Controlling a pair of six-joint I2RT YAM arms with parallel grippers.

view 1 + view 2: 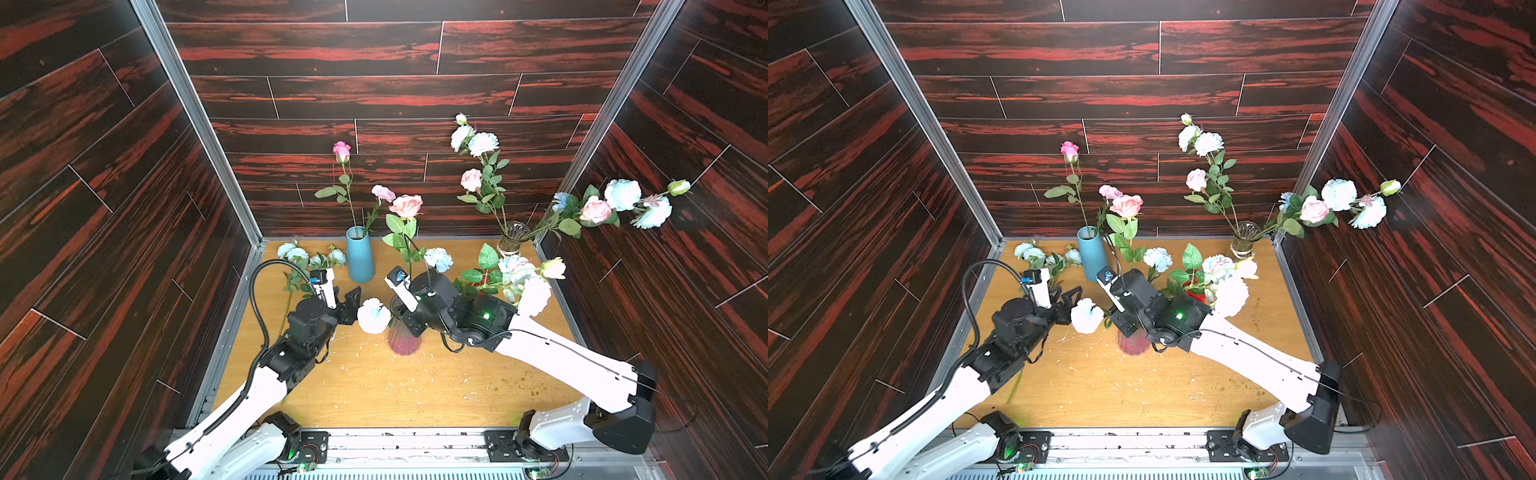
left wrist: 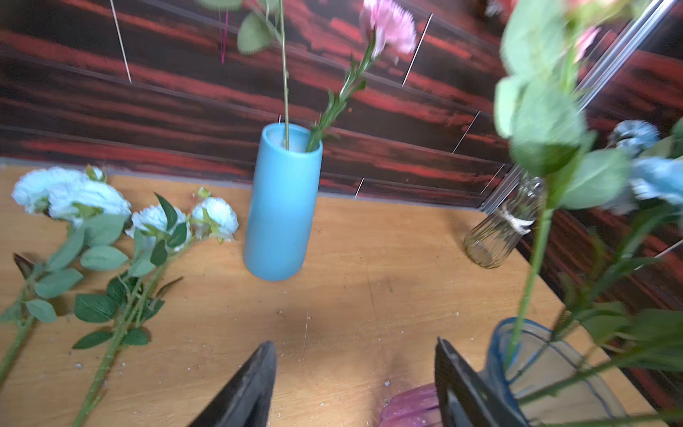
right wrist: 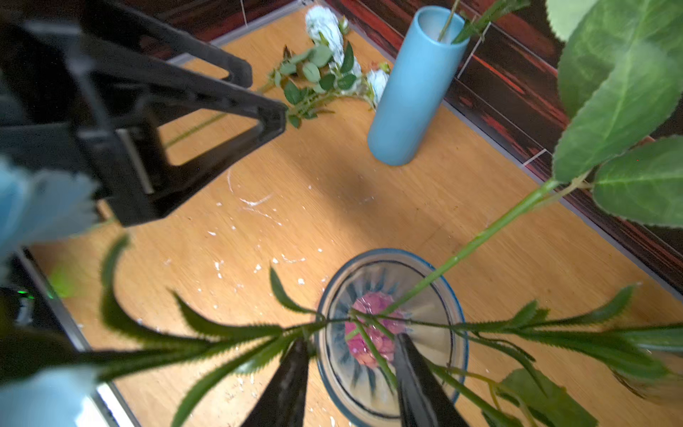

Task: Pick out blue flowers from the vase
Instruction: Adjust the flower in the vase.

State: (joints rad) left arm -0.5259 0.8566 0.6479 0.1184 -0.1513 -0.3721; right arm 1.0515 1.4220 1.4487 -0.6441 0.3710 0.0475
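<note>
The left arm (image 1: pixel 232 415) is extended forward from its base at the near edge and angled toward the middle. The left pincer (image 2: pixel 354 344) is carried level, with its jaws set wide apart. The right arm (image 1: pixel 561 357) is reached inward from the opposite side, and its wrist (image 1: pixel 434 291) is bent downward. The right pincer (image 3: pixel 351 340) is pointed steeply down, its jaws drawn closer, though a clear gap is seen between the fingertips (image 3: pixel 403 342).

Bright even light; wrist views blurry up close; top views edge-distorted.
</note>
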